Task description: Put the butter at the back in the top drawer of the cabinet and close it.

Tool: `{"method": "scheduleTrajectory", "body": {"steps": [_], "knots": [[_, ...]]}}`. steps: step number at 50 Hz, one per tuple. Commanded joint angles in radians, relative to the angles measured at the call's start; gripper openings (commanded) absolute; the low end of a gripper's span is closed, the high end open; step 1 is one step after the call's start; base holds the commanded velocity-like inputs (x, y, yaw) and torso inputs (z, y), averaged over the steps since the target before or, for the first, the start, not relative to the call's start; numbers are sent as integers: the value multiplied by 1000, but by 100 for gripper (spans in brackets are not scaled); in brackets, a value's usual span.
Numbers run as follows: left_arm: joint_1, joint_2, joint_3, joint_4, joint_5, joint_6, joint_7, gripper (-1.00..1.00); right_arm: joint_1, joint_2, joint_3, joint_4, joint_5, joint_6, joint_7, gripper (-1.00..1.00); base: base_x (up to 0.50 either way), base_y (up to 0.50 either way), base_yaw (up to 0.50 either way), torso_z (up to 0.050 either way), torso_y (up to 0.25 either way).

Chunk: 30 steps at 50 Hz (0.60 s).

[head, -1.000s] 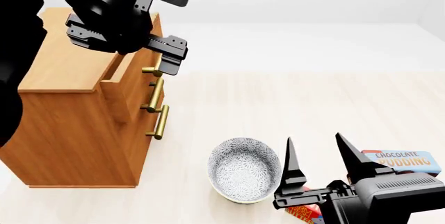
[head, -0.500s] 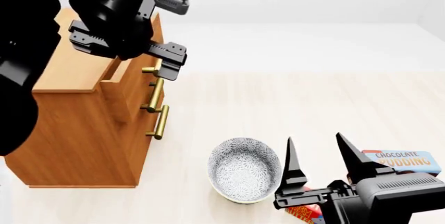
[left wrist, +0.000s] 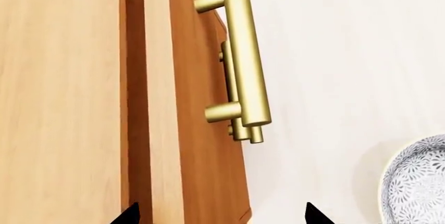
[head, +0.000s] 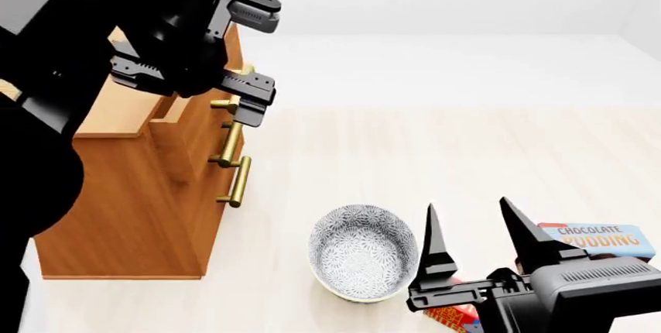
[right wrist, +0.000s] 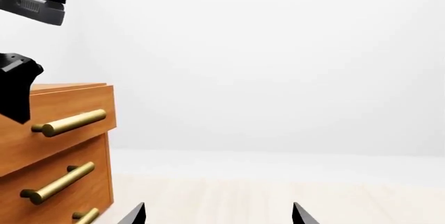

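Cabinet [head: 124,193]: stood at the left side of the pale wood floor [head: 434,155], its three brass-handled drawers faced toward the open middle.
Top drawer [left wrist: 174,99]: pulled out a little — a dark gap is seen between its front and the cabinet top in the left wrist view; its brass bar handle [left wrist: 245,52] is untouched.
Left gripper [head: 243,54]: held above the top drawer's front edge, jaws spread wide, nothing gripped.
Right gripper [head: 481,232]: poised low at the near right edge of the floor, fingers parted and pointed upward, nothing held between them.
Butter [head: 446,319]: only a red-and-orange corner is seen, on the floor under the right gripper, just right of the bowl; whether it is touched cannot be told.
Patterned bowl [head: 361,252]: set on the floor near the front edge — well apart from the cabinet.
Chocolate Pudding box [head: 604,238]: laid at the right edge, behind the right arm.
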<state>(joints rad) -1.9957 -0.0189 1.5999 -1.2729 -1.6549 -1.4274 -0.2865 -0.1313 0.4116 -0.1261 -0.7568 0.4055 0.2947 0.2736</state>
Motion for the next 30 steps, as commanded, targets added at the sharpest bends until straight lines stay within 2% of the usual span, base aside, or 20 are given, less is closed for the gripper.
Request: {"method": "scheduleTrajectory", "body": {"steps": [1,18,30], "knots": [[15,16,27,-30,24,8,54,100,-1,3,-1,0,3,-3,3,100,0,0,0,0,0],[35,7,74,-35,-29,23,47,100,1,8,-1,3,9,-9,6,100,0,0,0,0,0],[29,4,232,-35,-192,50,68,100,1,12,-1,4,12,-12,9,100,0,0,0,0,0]]}}
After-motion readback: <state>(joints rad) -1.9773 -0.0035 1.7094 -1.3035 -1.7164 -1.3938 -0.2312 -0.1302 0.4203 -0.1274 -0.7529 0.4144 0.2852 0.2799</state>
